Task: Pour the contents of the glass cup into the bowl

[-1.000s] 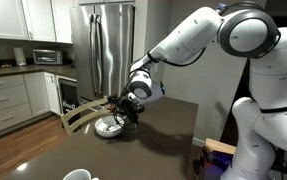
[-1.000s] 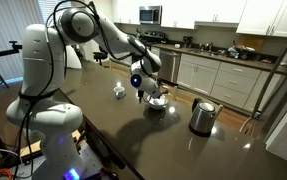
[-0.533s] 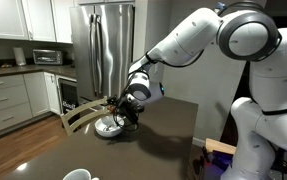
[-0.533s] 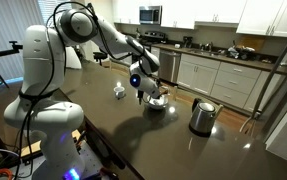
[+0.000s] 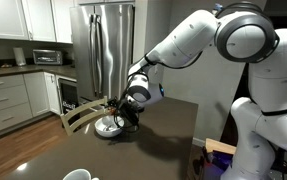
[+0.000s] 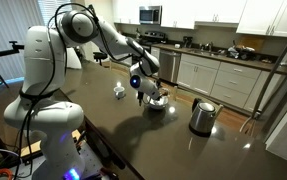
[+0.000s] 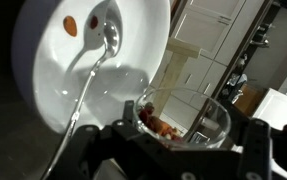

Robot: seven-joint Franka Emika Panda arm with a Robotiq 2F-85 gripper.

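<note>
My gripper [image 7: 178,135] is shut on the clear glass cup [image 7: 183,112], tipped toward the white bowl [image 7: 43,60]. Reddish-brown bits [image 7: 155,125] lie inside the glass near its rim. Two small brown bits lie in the bowl, next to a metal spoon [image 7: 93,60] whose handle runs out over the rim. In both exterior views the gripper [image 5: 128,110] [image 6: 148,92] hangs right over the bowl [image 5: 107,127] [image 6: 157,103] on the dark table; the glass is too small to make out there.
A silver kettle-like jug [image 6: 202,116] stands on the table past the bowl. A white mug [image 6: 119,90] stands on the table away from the robot base. A wooden chair [image 5: 75,113] stands beside the bowl. A fridge [image 5: 103,45] is behind.
</note>
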